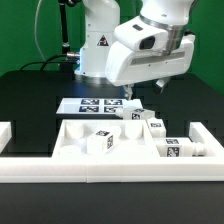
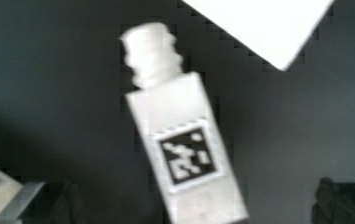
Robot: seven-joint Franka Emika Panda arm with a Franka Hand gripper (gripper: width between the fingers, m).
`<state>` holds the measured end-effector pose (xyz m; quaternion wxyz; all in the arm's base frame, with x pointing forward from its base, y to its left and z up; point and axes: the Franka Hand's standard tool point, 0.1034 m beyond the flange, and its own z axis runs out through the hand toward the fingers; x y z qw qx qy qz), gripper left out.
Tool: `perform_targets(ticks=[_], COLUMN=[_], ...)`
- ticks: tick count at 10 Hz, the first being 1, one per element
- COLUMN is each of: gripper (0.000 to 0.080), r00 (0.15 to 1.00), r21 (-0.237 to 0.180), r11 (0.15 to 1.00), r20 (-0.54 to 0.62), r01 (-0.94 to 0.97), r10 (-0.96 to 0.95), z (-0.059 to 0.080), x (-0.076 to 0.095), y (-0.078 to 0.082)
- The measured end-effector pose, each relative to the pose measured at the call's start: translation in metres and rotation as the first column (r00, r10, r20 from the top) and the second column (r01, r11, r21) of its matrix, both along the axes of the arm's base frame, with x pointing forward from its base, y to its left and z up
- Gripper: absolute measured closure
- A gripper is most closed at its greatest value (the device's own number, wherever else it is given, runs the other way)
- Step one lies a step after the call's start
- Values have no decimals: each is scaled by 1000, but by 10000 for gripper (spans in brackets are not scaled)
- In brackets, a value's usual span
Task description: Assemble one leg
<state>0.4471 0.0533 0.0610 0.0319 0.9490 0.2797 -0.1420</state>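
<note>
Leg [image 2: 177,140] — white post lying flat on the black table [image 2: 49,90], directly under the wrist camera. One square black-and-white tag [image 2: 186,156] faces up. The long axis runs from blocky end to narrower peg, which points past a white corner [image 2: 263,25], possibly the panel. Gripper [image 1: 143,92] above — fingers [image 2: 14,200] spread wide, holding nothing.
</note>
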Motion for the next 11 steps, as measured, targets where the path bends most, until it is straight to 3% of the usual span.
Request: perform_targets(ticks=[1,4,6,11], gripper=[150,150,150,150], r00=[996,960,926,911], r21=[-16,-91,-135,-138], r11=[999,995,989,988], r20=[-81,-281,-378,-412], r01=[-28,-31,-64,-72], r10=[27,4,9,9], z=[4,2,-10,-14], x=[-5,-15,-12,-9], y=[-9,-2,-2,-2])
